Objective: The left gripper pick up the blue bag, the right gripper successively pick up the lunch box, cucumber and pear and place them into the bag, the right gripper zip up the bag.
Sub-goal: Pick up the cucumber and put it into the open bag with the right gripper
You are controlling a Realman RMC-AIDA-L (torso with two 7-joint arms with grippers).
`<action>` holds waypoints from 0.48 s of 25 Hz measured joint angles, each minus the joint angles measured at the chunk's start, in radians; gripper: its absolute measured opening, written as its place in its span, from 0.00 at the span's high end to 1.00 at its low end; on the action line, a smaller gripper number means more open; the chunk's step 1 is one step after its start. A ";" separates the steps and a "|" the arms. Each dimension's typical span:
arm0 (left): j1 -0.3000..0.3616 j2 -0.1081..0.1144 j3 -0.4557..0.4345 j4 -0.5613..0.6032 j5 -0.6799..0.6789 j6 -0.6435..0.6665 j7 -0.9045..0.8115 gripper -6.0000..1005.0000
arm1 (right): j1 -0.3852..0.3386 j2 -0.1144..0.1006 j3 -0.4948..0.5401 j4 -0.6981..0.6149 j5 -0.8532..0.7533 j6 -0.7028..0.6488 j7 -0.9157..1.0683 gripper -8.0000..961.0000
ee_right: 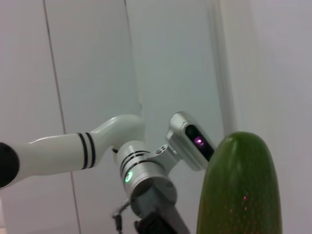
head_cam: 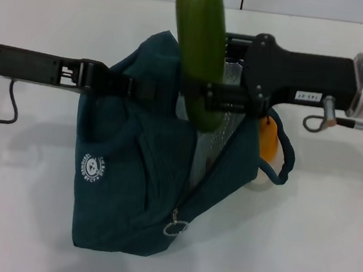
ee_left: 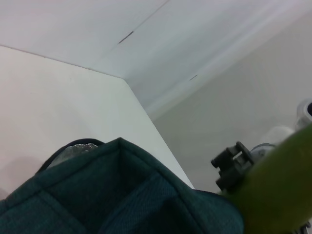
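Head view: I have the black two-fingered left gripper (head_cam: 133,87) reaching in from the left, closed on the upper edge of the large dark teal fabric bag (head_cam: 144,184); the bag hangs lifted at that side, its base on the white table (head_cam: 312,247), mouth gaping toward the right with the silver foil lining (head_cam: 225,124) showing. The black two-fingered right gripper (head_cam: 213,98) comes in from the right, directly over the bag's mouth, clamped around the lower part of the long smooth dark green cucumber (head_cam: 200,47); the cucumber stands nearly upright, its lower tip just at the opening, its top out of view. A round orange-yellow pear (head_cam: 268,142) sits on the table just behind the bag's right side, partly hidden by a padded handle (head_cam: 285,161). The ring zip pull (head_cam: 175,227) hangs at the front; the white round logo (head_cam: 92,167) faces me.

Left wrist view: teal bag fabric (ee_left: 117,195) fills the foreground; a sliver of foil lining (ee_left: 73,148) shows; the cucumber (ee_left: 278,190) crosses the corner (blurred), with part of the right gripper's body (ee_left: 233,165) beside it.

Right wrist view: only the cucumber's rounded end (ee_right: 241,190) and the robot's own white and silver arm (ee_right: 97,151) against a wall; own fingers unseen here.
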 joint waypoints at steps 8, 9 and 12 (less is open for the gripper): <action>0.005 0.002 -0.003 0.000 0.000 -0.001 0.010 0.94 | -0.025 0.000 -0.007 0.011 0.005 -0.042 -0.044 0.28; 0.005 0.002 -0.003 0.000 0.000 -0.001 0.010 0.94 | -0.026 0.000 -0.007 0.014 0.005 -0.042 -0.045 0.28; 0.008 0.001 -0.003 0.000 0.000 -0.002 0.013 0.94 | -0.030 0.000 -0.007 0.019 0.008 -0.043 -0.053 0.28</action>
